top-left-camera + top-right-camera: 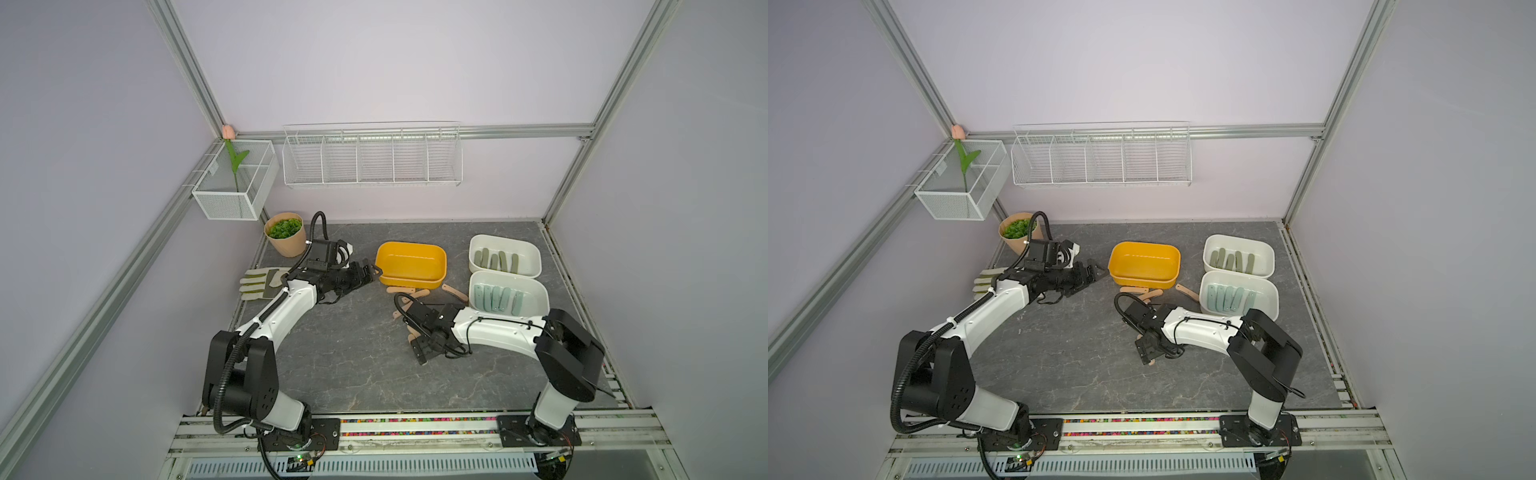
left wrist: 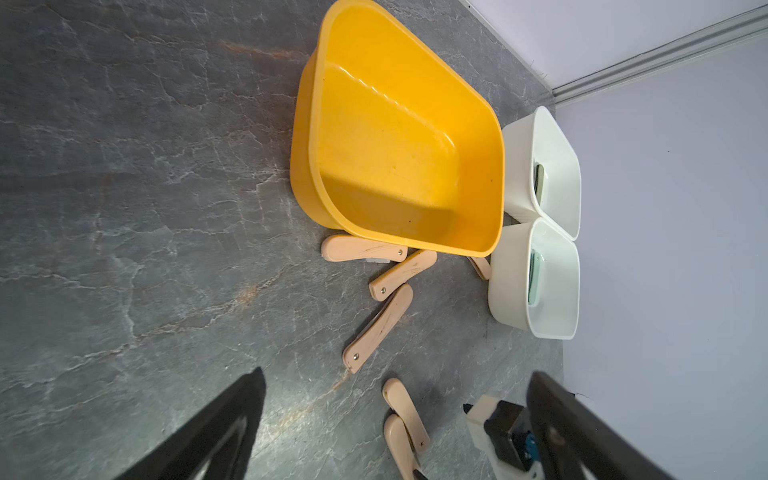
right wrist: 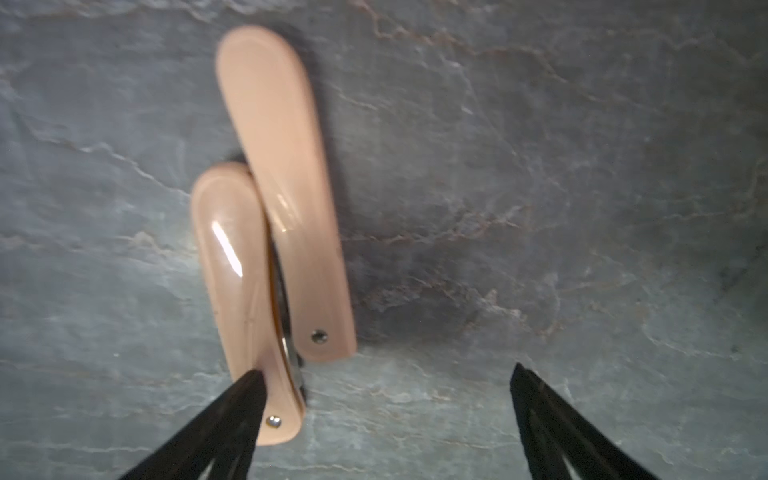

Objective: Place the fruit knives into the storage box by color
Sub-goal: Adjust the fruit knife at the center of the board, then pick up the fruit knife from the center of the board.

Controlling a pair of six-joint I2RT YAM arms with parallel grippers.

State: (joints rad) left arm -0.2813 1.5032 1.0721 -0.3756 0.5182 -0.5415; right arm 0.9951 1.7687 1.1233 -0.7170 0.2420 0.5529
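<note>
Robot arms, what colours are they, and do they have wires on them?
The left arm and right arm both have smooth white shells with chunky black joints. A ribbed black hose runs along the left one; a thin black cable loops along the right one. The left gripper and right gripper are black, each with two pointed fingers.

Tally on the desk [image 1: 353, 365]: three colours of knife, three boxes, a few extras.
Six peach-pink knives [image 2: 378, 328] are out loose, some just in front of the single yellow box [image 1: 409, 281]. There are two white boxes [image 1: 534, 257]. About five olive green knives [image 1: 502, 261] are in the one at the far right corner and about five pale mint knives [image 1: 496, 298] in its neighbour, but overlaps blur both counts. Add one work glove [image 1: 259, 284], one potted plant [image 1: 286, 239], two wire baskets [image 1: 372, 158] and one tulip [image 1: 228, 132].
</note>
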